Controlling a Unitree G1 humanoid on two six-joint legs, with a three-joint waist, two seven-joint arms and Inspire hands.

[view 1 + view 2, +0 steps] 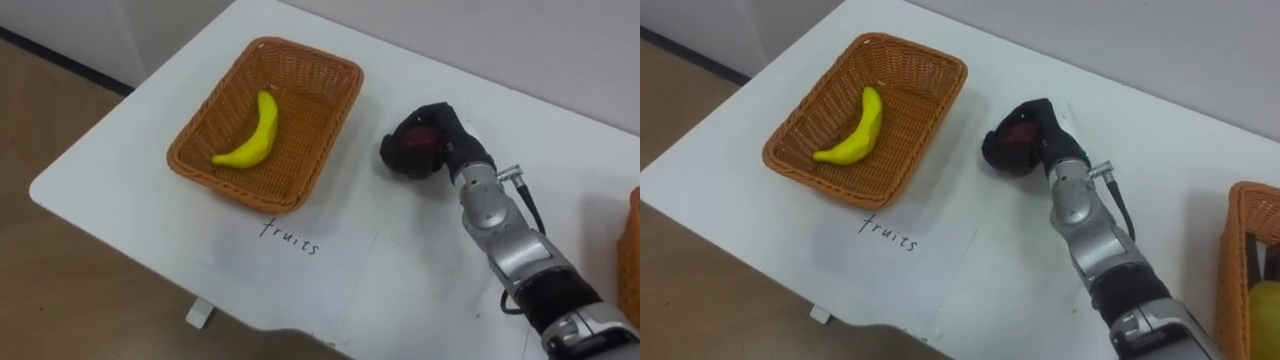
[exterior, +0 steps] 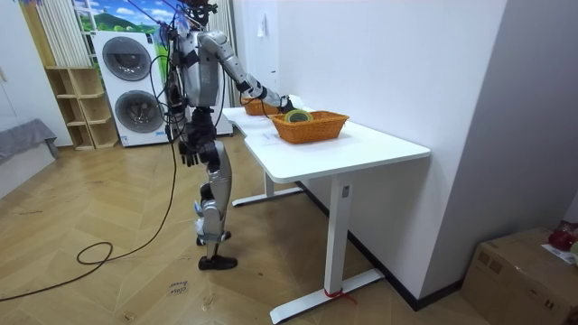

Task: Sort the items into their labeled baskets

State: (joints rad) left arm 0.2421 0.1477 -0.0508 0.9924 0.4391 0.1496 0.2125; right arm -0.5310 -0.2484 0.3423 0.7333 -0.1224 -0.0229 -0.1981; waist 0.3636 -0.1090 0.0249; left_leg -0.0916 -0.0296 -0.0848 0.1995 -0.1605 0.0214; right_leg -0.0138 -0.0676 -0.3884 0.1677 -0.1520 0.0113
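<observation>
A wicker fruit basket (image 1: 335, 130) stands at the table's far left with a yellow banana (image 1: 254, 135) lying in it. Just right of that basket, my right hand (image 1: 436, 135) is curled round a dark red fruit (image 1: 415, 145) at table height. The same hand (image 1: 1040, 135) and dark red fruit (image 1: 1015, 140) appear in the right eye view. A second wicker basket (image 1: 1235, 270) sits at the right edge, with something yellow (image 1: 1262, 305) inside. In the room view I stand at the white table (image 2: 379, 149), right arm stretched over it, left hand (image 2: 188, 152) hanging by my side.
A sheet of paper (image 1: 300, 255) with handwriting lies in front of the fruit basket, near the table's front edge. The table's left corner (image 1: 45, 190) drops off to wood floor. A wall runs behind the table. Washing machines (image 2: 131, 86) stand behind me.
</observation>
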